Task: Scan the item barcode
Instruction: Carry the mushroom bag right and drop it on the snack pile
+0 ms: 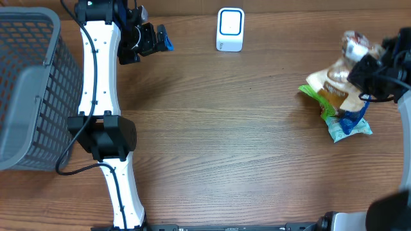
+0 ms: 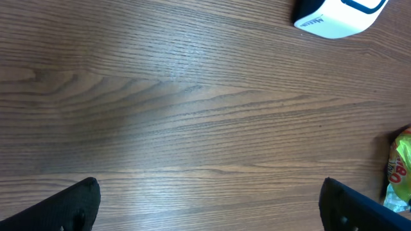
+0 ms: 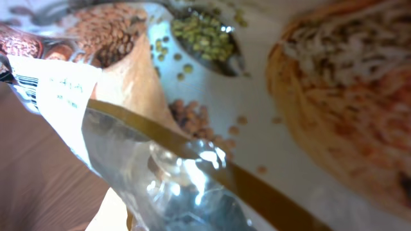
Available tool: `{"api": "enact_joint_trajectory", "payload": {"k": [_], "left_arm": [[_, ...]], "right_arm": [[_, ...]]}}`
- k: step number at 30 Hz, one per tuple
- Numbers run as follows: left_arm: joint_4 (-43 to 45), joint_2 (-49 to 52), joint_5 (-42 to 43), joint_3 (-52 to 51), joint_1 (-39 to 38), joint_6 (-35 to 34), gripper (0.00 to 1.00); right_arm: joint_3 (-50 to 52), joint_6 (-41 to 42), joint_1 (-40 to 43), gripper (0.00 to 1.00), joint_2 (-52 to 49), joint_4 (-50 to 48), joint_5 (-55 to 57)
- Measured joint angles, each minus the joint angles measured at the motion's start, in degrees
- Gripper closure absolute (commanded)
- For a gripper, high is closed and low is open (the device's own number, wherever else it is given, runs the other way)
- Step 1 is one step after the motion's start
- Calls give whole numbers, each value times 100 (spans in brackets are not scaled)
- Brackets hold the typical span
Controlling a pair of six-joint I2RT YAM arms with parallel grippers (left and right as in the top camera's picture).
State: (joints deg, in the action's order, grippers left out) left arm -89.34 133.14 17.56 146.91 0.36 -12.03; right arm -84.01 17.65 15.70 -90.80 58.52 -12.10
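The brown wooden table (image 1: 225, 128) has a smooth, matt top with fine grain lines running across it and only a faint sheen. The grey latticed plastic basket (image 1: 32, 90) looks dull and hard. The small white plastic scanner (image 1: 230, 29) with the blue-ringed face is smooth and glossy. The left arm (image 1: 99, 58) wears smooth white plastic shells between matt black joints. The clear film bag (image 3: 212, 96) printed with bread and seeds is thin, shiny plastic, creased and throwing bright reflections. The white paper label (image 3: 61, 96) stuck on it looks matt. The green and blue packet (image 1: 350, 128) is crinkled, glossy film.
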Motion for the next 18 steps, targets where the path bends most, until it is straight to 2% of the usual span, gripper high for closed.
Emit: {"api": "enact_joint_trajectory", "payload": {"k": [7, 9, 10, 11, 13, 17, 18], "left_arm": [[0, 0, -2, 0, 0, 0, 0], [0, 0, -2, 0, 0, 0, 0], [0, 0, 0, 0, 0, 0, 0], [0, 0, 0, 0, 0, -2, 0], [0, 0, 0, 0, 0, 0, 0], [0, 0, 0, 0, 0, 0, 0], [0, 0, -2, 0, 0, 0, 0]], "right_arm": [[461, 13, 457, 94, -1473, -236, -254], [468, 13, 450, 78, -1663, -291, -280], [468, 20, 444, 61, -1694, -313, -291], [468, -4, 444, 51, -1696, -308, -293], [448, -57, 446, 41, -1681, -201, -297], [201, -238, 446, 36, -1668, 380, -295], [52, -297, 446, 32, -1639, 605, -295]]}}
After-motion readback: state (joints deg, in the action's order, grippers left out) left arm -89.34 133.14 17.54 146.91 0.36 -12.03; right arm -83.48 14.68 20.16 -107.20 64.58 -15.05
